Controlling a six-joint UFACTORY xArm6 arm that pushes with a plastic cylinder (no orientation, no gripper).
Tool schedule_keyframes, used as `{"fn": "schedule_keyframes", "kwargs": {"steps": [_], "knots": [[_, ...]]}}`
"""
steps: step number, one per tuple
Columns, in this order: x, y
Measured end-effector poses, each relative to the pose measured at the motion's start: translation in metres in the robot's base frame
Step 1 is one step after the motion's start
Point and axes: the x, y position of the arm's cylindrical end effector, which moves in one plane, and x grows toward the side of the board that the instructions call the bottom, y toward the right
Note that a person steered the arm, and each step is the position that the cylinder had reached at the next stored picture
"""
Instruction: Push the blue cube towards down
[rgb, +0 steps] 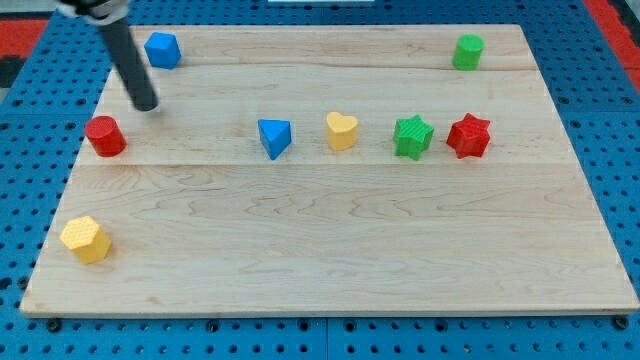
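The blue cube (162, 49) sits near the board's top left corner. My tip (147, 104) rests on the board below the cube and slightly to its left, apart from it. The rod slants up to the view's top left. A red cylinder (105, 136) stands just below and left of my tip, not touching it.
A blue triangular block (275, 137), a yellow heart (342, 131), a green star (412, 136) and a red star (468, 136) stand in a row across the middle. A green cylinder (467, 52) is at top right. A yellow hexagon (86, 239) is at bottom left. The wooden board (330, 250) lies on a blue pegboard.
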Motion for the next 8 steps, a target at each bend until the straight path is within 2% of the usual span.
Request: {"fn": "schedule_keyframes", "kwargs": {"steps": [1,2,3,4,5,6,7,8], "knots": [[-0.047,0.065],[-0.105,0.071],[-0.145,-0.011],[-0.117,-0.042],[-0.078,0.015],[-0.068,0.029],[-0.038,0.017],[-0.057,0.000]]}}
